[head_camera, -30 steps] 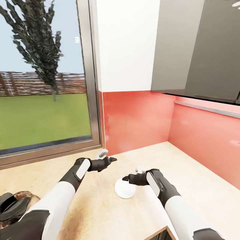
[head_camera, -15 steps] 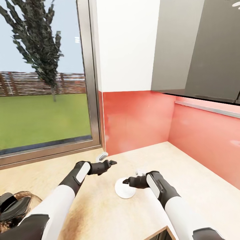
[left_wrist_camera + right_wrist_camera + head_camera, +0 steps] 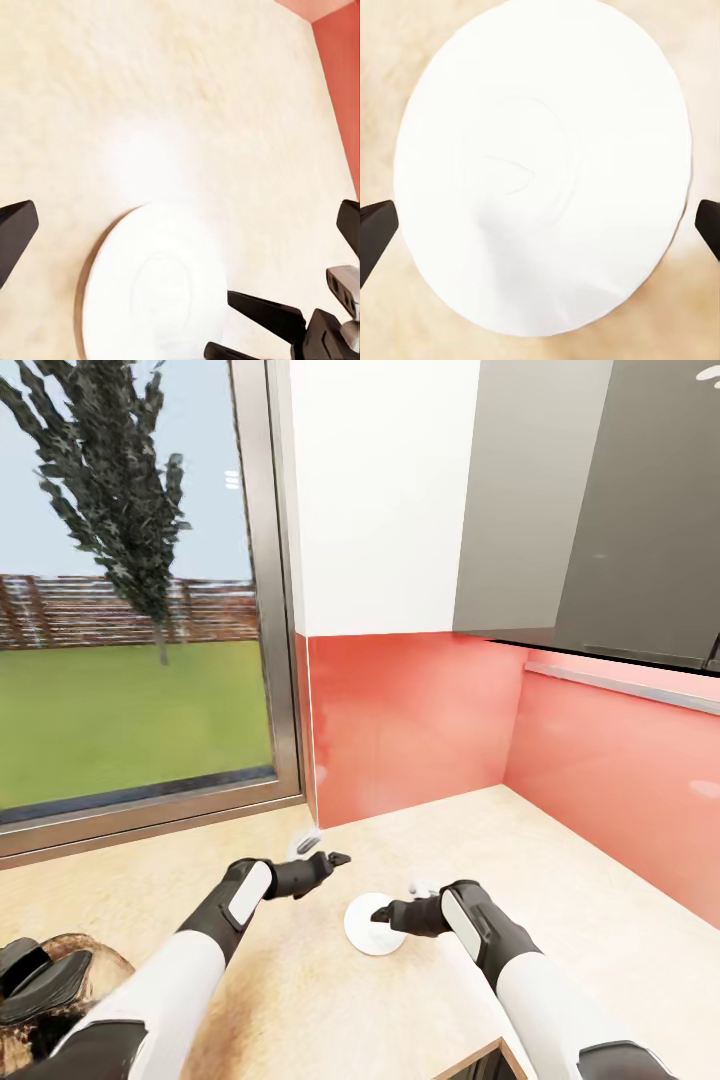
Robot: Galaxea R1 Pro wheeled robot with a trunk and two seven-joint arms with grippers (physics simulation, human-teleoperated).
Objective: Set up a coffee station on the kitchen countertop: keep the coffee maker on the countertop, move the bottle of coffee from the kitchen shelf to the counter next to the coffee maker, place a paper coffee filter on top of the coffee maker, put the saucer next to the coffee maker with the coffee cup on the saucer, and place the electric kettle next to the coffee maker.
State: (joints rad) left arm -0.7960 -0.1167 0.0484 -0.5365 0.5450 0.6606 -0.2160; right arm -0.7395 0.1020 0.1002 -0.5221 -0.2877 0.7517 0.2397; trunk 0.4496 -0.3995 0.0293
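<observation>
White and flat, the saucer (image 3: 372, 927) is seen low in the frame's centre on the light-wood bench (image 3: 590, 920). The right hand (image 3: 380, 914) is held directly over it, fingers spread wide with nothing between them. The left hand (image 3: 335, 857) is poised just left of the saucer, likewise wide open and holding nothing. A red backsplash (image 3: 420, 720) rises behind.

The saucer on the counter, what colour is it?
Plain white, no pattern. The saucer shows best in the right wrist view, lying on the light wood countertop.
</observation>
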